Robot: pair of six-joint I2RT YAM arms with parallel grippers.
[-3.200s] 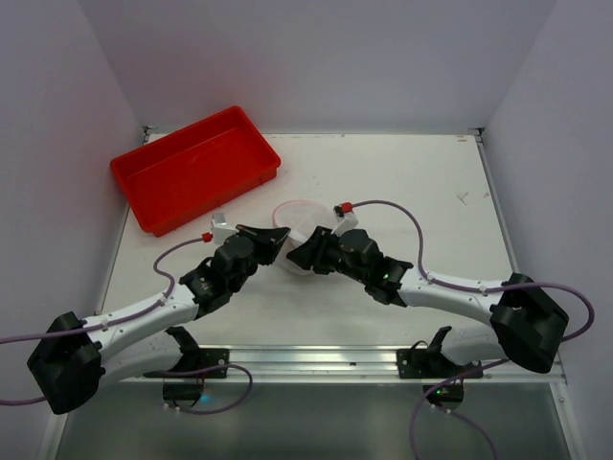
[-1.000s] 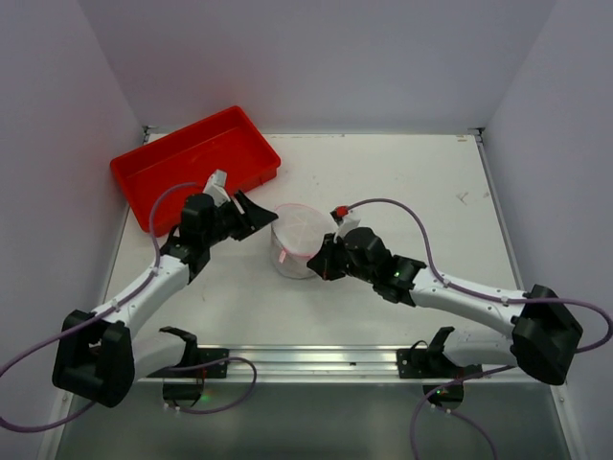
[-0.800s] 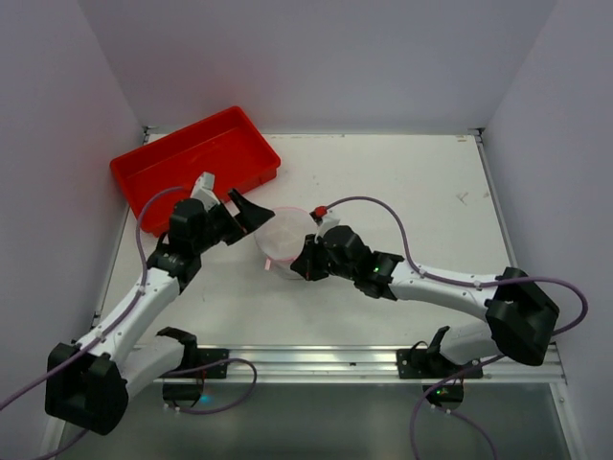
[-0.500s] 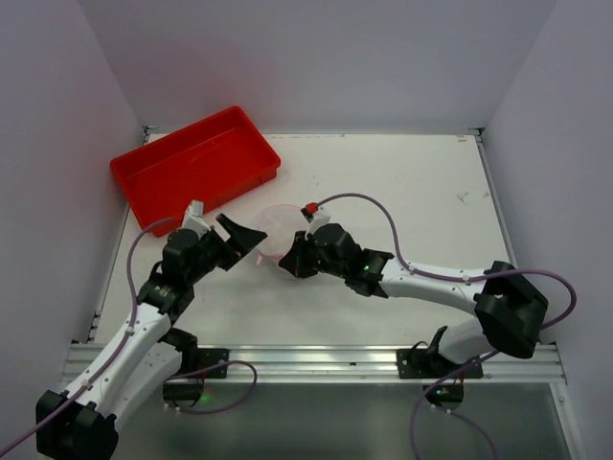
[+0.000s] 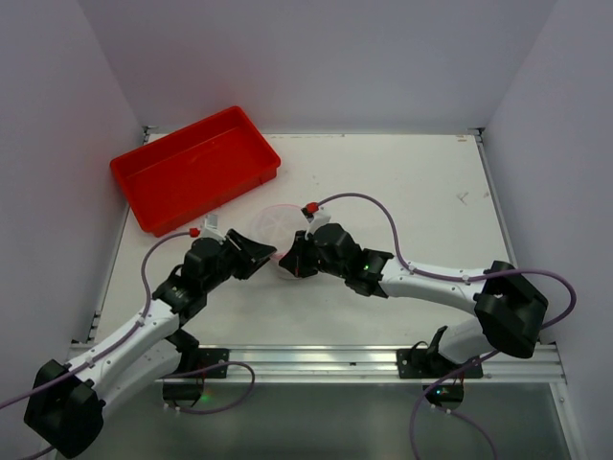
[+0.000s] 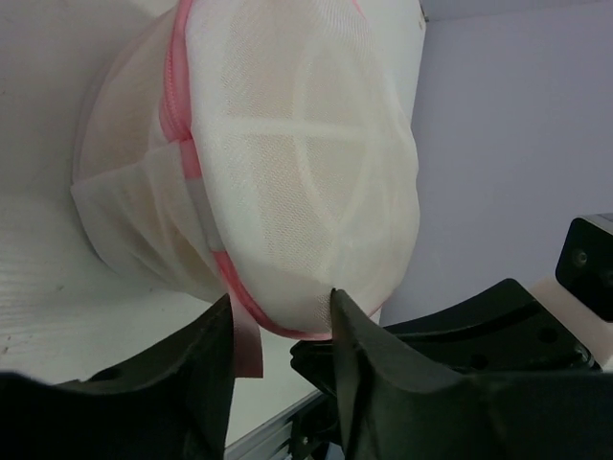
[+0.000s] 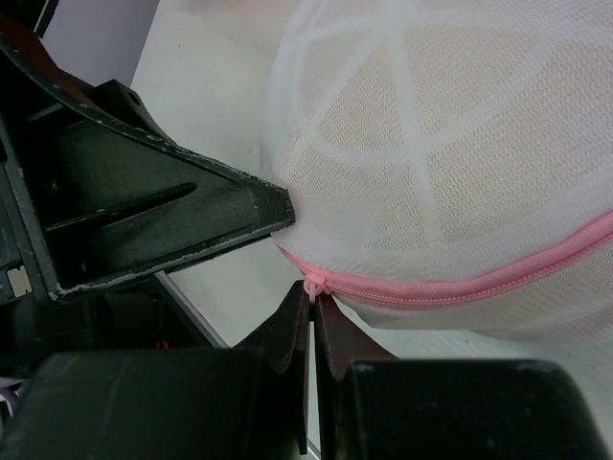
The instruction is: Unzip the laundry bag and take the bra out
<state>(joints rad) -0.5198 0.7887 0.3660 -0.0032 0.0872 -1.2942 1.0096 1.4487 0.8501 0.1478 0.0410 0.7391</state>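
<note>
A white table is seen from above, with a red tray (image 5: 196,168) at the far left, well apart from the work. In front of the tray, the left gripper (image 6: 281,331) reaches in toward the middle of the table. Its two fingers (image 6: 369,369) stand apart, astride the lower edge of the laundry bag (image 5: 271,227) and touching the mesh, but no firm pinch shows. The bag, a round white mesh pouch, sits tilted between the two grippers, its pink zipper (image 7: 460,286) looking fully closed. The bra (image 7: 479,125) shows only as a soft peach tint through the mesh and is wholly inside. Just right of the bag, the right gripper (image 7: 313,307) has its fingers pressed together on the small pink zipper pull (image 7: 313,285). The two grippers are very close, the left fingertip touching the mesh just above the pull. The likely trouble lies on the left side: if those fingers do not close firmly on the rim, the whole bag may follow the right arm's pull instead of the zipper sliding open. The tiny pull could slip from the right fingers, loose mesh could jam the slider, and the left fingers, straddling the zipper line, may block its path.
</note>
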